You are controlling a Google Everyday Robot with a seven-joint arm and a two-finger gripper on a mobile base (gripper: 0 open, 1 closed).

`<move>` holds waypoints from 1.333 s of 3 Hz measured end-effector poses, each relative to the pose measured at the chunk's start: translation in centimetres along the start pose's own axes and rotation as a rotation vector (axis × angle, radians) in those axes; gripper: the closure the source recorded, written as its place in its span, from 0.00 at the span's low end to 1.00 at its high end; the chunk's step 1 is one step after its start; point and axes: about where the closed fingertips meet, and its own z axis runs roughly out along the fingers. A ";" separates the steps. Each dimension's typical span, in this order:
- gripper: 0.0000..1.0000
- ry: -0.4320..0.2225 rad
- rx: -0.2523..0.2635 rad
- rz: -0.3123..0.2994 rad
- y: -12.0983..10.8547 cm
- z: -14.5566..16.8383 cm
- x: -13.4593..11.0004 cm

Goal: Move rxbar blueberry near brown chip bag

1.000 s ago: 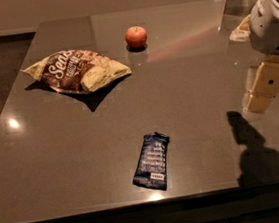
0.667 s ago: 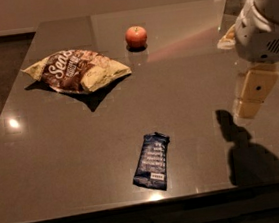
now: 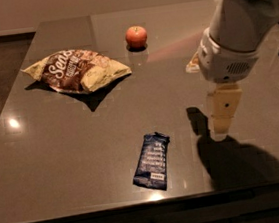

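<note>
The rxbar blueberry, a small flat dark blue bar with white lettering, lies near the front edge of the dark table. The brown chip bag, crinkled brown and tan with white script, lies at the back left. My gripper hangs on the white arm at the right, well above the table surface, about a hand's width right of the bar and apart from it.
A small round orange-red fruit sits at the back centre, right of the chip bag. A pale flat item shows partly behind the arm. The table's front edge runs along the bottom and the floor lies to the left.
The arm and gripper have moved left and lower, closer to the blue bar. The bar, bag and fruit have not moved.
</note>
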 end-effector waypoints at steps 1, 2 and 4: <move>0.00 -0.021 -0.055 -0.090 0.6 2.1 -2.4; 0.00 -0.044 -0.117 -0.178 1.5 4.0 -4.4; 0.00 -0.101 -0.218 -0.317 3.3 6.6 -7.0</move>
